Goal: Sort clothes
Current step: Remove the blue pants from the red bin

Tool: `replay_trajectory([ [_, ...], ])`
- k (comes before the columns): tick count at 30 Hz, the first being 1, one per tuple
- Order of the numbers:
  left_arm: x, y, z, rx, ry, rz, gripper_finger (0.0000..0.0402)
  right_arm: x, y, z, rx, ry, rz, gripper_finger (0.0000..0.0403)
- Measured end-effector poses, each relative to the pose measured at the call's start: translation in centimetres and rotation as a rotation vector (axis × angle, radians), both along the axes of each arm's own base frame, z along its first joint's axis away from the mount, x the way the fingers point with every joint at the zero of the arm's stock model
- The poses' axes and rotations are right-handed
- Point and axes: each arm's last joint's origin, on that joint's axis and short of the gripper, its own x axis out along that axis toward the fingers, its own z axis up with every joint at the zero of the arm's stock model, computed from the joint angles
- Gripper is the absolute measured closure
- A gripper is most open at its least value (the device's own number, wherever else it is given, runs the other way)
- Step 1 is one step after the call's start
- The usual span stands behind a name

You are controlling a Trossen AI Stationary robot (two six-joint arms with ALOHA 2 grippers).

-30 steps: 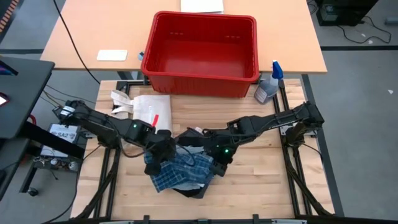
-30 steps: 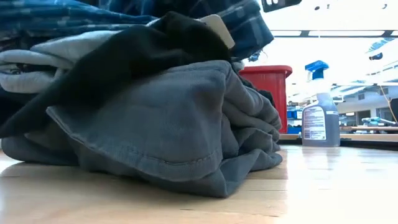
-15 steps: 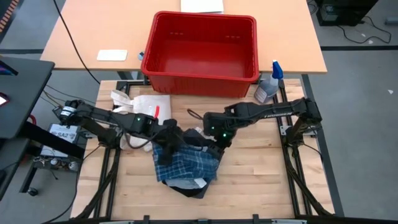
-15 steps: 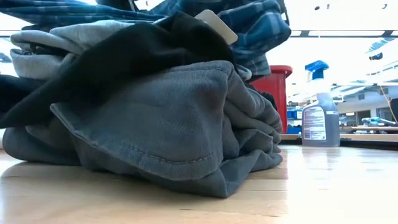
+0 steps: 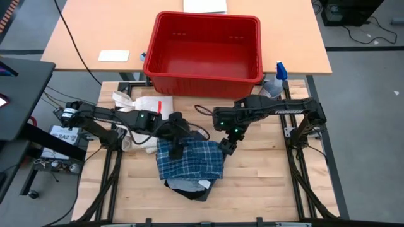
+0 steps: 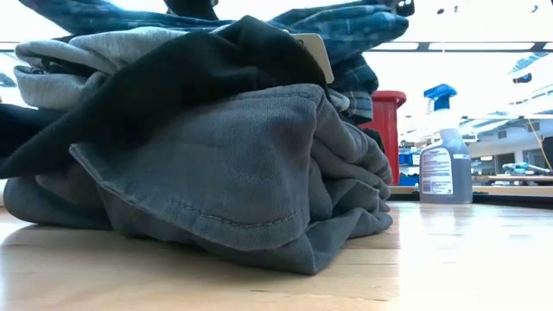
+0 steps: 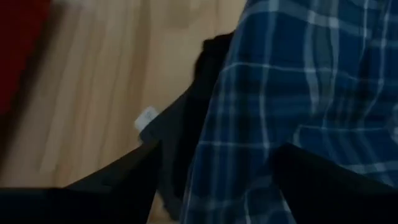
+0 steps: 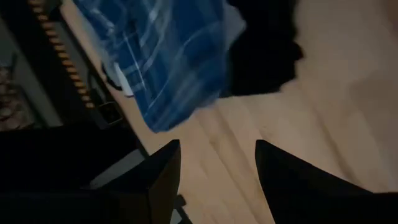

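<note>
Left gripper (image 5: pixel 177 150) is letting go of the plaid piece (image 5: pixel 190 161) (fingers straddling cloth); right gripper (image 5: pixel 228 146), beside it, released.

I see the clothes piled mid-table: plaid piece (image 5: pixel 190 157) on top, black piece (image 6: pixel 173 86) under it, shorts (image 6: pixel 233 181) at the bottom on the table (image 5: pixel 265 183). My left gripper (image 5: pixel 176 149) sits at the plaid piece's left rear corner, right gripper (image 5: pixel 228 147) just off its right rear corner, over bare table. Tote bag (image 5: pixel 146 111) lies left of and behind the pile, under my left arm. Bin (image 5: pixel 203 53) stands behind the table on a desk (image 5: pixel 95 31). Spray bottle (image 5: pixel 273 86) stands at the table's right rear, right of the bin.
</note>
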Motion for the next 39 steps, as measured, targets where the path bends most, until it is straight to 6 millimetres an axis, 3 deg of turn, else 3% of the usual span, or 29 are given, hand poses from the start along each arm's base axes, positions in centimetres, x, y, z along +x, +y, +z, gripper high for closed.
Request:
replay_trajectory([
  [6, -1.5, 0.7, 2.3, 0.072, -0.041, 0.091, 0.0099, -1.0, 0.2, 2.0, -0.118, 0.002, -0.034, 0.019],
  [10, -1.7, 0.7, 3.0, 0.045, -0.086, 0.094, 0.0099, -0.2, 0.5, 2.7, -0.132, -0.119, -0.013, 0.019],
  [18, -2.9, -1.7, 4.0, -0.076, -0.133, 0.068, 0.0099, 1.4, 1.6, 3.6, -0.139, -0.341, 0.04, 0.019],
  [22, -3.1, -3.3, 3.8, -0.11, -0.122, 0.044, 0.0099, 1.9, 1.4, 3.9, -0.217, -0.41, 0.051, 0.019],
  [28, -2.1, -6.0, 1.6, -0.128, -0.029, 0.014, 0.0099, 2.6, 1.3, 4.4, -0.273, -0.498, 0.048, 0.019],
  [34, -1.2, -8.3, -0.5, -0.132, 0.041, -0.005, 0.0099, 4.0, 1.8, 2.1, -0.288, -0.436, 0.103, 0.019],
  [39, -1.1, -9.8, -1.0, -0.188, 0.042, -0.001, 0.0099, 4.9, 2.9, -1.3, -0.266, -0.339, 0.168, 0.019],
])
